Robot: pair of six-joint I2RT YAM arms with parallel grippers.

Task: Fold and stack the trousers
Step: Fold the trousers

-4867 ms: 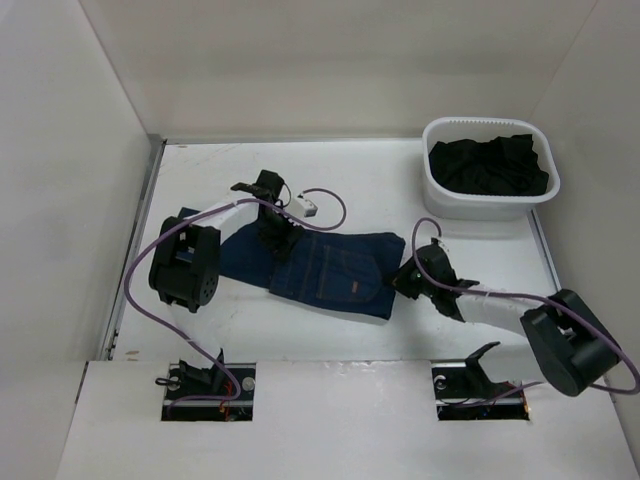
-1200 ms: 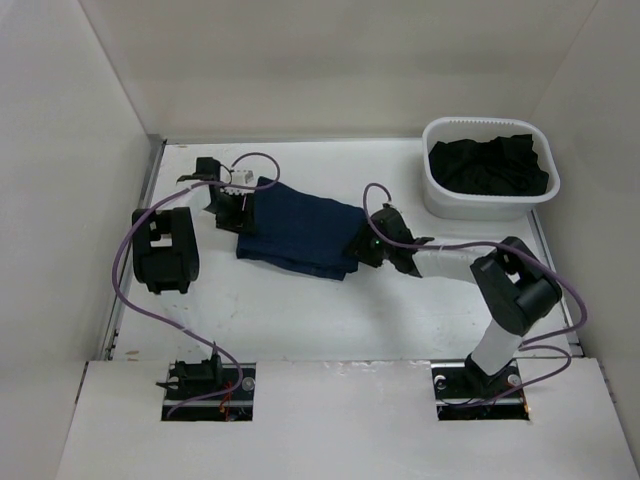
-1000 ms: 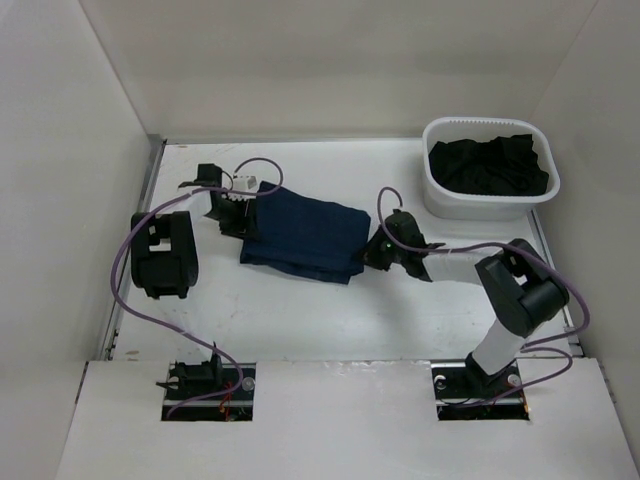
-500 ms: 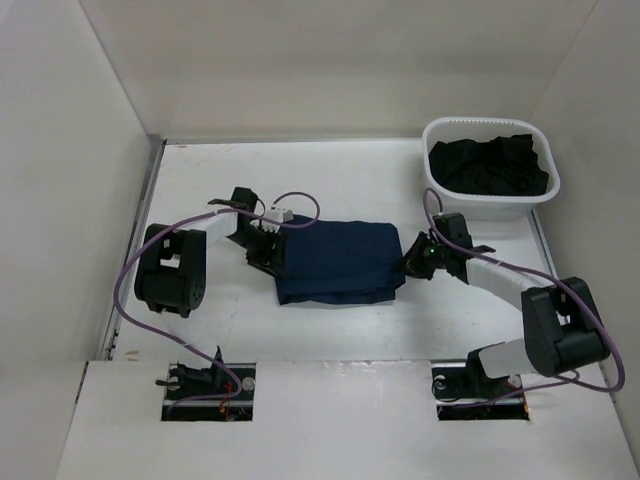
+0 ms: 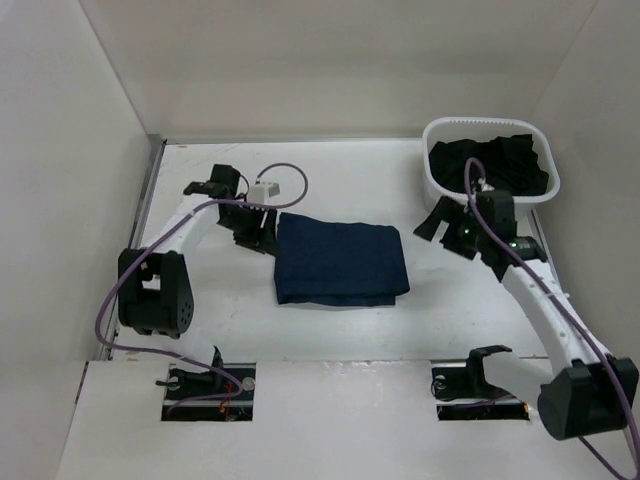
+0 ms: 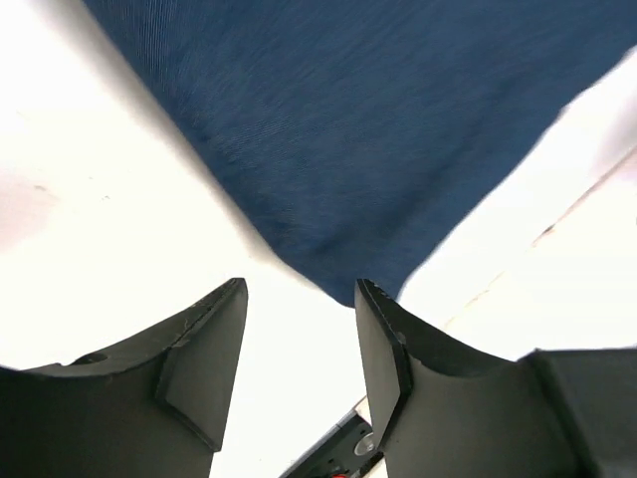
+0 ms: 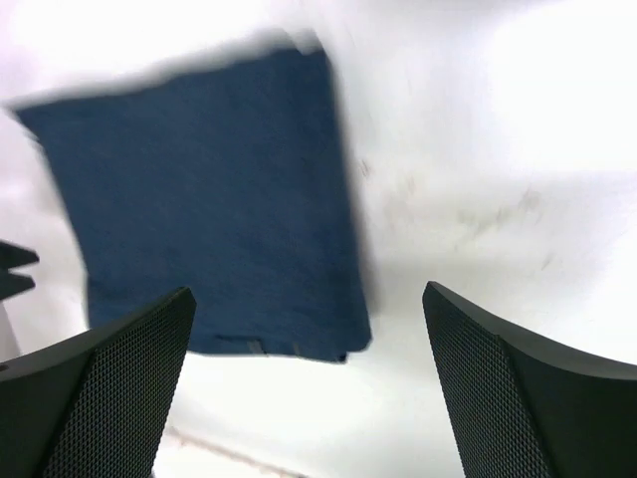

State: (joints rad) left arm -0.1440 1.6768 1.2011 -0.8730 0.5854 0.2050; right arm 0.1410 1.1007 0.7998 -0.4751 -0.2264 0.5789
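The trousers (image 5: 340, 262) lie folded into a flat dark blue rectangle in the middle of the table. My left gripper (image 5: 256, 236) sits just off their left edge, apart from the cloth. In the left wrist view the left gripper (image 6: 299, 289) is open with only bare table between its fingers, and the trousers (image 6: 378, 129) lie just ahead. My right gripper (image 5: 441, 222) hangs to the right of the fold, near the basket. It stands wide open and empty (image 7: 309, 294), looking down on the trousers (image 7: 209, 209).
A white basket (image 5: 440, 195) holding dark clothes (image 5: 490, 165) stands at the back right, close behind the right gripper. White walls enclose the table on the left, back and right. The arm bases sit at the near edge.
The folded trousers slid from back left to the table's middle and were released. The right gripper opened wide and pulled back toward the basket. The left gripper drew off upward.
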